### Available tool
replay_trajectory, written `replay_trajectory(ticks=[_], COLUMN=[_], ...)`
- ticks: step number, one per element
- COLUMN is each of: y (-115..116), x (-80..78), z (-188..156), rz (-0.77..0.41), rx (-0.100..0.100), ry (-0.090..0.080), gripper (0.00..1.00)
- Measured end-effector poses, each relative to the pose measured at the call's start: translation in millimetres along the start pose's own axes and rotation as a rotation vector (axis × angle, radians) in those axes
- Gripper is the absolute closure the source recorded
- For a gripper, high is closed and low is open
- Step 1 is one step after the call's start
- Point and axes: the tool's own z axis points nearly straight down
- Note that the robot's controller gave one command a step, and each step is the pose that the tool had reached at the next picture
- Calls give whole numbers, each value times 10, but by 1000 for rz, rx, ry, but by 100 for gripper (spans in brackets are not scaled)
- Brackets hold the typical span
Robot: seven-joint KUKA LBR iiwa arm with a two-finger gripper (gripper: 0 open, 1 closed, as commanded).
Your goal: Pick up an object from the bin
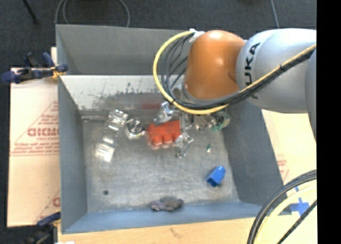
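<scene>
The tool (pixel 175 128) hangs low in the bin (pixel 69 147), under the arm's orange cover, a little toward the far wall from the middle of the floor. It looks spread: two metal tips show apart from each other, one at the far edge of a red block (pixel 160 135) and one at the block's near right corner. The block lies flat on the bin floor between those tips, with its left part sticking out clear of them. Whether either tip touches the block cannot be told.

Just left of the block sits a small round metal piece (pixel 134 128). Beyond it, toward the far left corner, is a clear plastic piece (pixel 117 117). A second clear piece (pixel 105 149) lies nearer the left wall. To the right of the tool, partly under the arm, a small green thing (pixel 219 123) shows.

A blue block (pixel 216 176) lies well apart from the tool, toward the near right corner. A flat grey lump (pixel 167 204) rests against the near wall.

The bin floor is grey and scuffed, with dark speckling along the far wall. Outside the bin the ground is dark.
</scene>
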Motion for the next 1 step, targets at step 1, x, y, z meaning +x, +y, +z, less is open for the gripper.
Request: replay_trajectory(ticks=[1], y=[-285], x=[-127], z=[700], rz=[98], rx=[1], ry=[-6], gripper=[0])
